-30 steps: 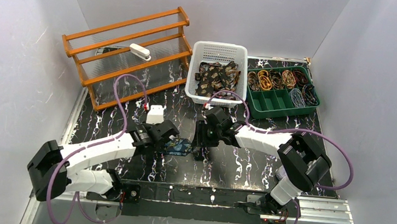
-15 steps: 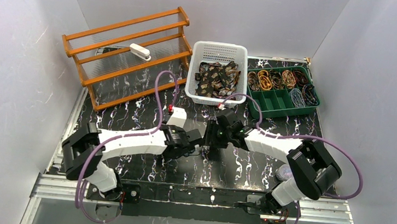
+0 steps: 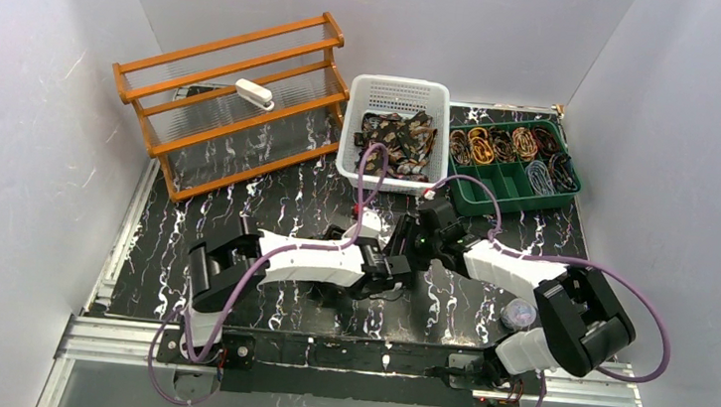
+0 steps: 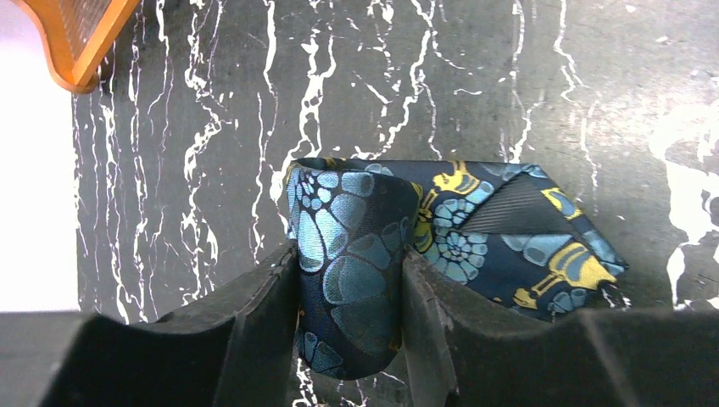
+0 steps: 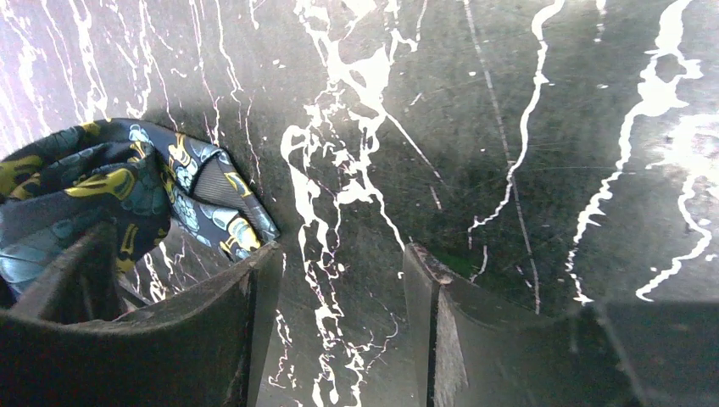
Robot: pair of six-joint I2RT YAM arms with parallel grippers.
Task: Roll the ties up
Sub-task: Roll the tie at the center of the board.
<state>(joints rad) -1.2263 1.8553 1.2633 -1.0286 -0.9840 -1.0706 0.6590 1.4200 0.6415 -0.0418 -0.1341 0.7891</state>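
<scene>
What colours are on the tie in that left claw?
Dark blue tie with teal and gold; left wrist view.

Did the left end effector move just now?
Yes. From above, the left end effector, holding the tie, slid right, from left of the white basket to in front of its middle.

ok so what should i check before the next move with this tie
1. Left hand on tie: ok, the roll is pinched between its fingers.
2. Roll finished: not ok, the pointed tip sticks out of it.
3. Right hand free: ok, open and empty, beside the tie.
4. Room in the tray: ok, front slots are bare.
5. Gap between the two hands: cannot tell, they crowd together from above.
</scene>
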